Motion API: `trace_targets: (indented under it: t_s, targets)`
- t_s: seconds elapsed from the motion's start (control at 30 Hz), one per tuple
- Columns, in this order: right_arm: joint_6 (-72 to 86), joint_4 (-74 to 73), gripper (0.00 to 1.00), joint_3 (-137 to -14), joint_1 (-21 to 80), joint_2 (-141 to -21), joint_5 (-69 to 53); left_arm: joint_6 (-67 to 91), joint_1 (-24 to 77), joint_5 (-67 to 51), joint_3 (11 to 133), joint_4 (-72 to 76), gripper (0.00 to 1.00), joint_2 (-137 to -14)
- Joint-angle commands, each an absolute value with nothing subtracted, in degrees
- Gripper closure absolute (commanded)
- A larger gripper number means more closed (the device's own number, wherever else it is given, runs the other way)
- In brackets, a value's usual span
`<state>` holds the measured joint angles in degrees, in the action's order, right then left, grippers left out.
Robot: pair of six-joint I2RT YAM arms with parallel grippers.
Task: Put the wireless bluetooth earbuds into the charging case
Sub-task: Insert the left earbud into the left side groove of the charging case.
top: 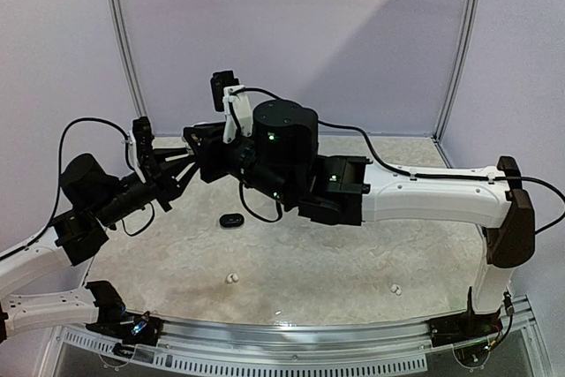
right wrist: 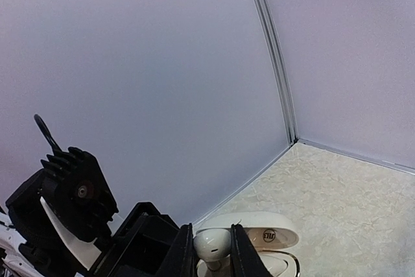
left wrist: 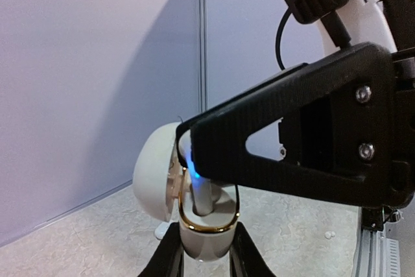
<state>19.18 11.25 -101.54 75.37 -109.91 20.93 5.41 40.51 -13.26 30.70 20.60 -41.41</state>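
We grip the white case in the left hand, an earbud in the right hand. Black case and two buds lie on the worktop.

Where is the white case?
Bottom middle of the left wrist view: the case sits pinched in the left gripper, lid open, just under the right gripper's white bud.

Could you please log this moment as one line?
left claw: shut on white case, lid open | right claw: shut on white earbud, at case opening | table: black case, two loose earbuds
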Motion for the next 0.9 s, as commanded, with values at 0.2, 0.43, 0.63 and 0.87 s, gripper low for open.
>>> trace_targets:
  t_s: [0.2, 0.43, 0.63, 0.87]
  targets:
    - [18.8, 10.5, 1.0, -100.0, 75.7, -111.9, 23.5, 4.7, 41.4, -12.3, 31.4, 22.5, 1.0, -41.5]
    - [19.8, 10.5, 0.96, -99.0, 75.7, -112.6, 23.5, 4.5, 41.4, -11.4, 31.4, 23.3, 1.0, -41.5]
    - [20.8, 10.0, 0.87, -98.6, 75.7, -112.9, 23.5, 4.3, 41.4, -10.8, 31.4, 23.7, 1.0, -41.4]
    - [20.8, 9.2, 0.83, -98.6, 75.7, -112.5, 24.2, 4.1, 41.4, -10.7, 31.3, 23.3, 1.0, -41.1]
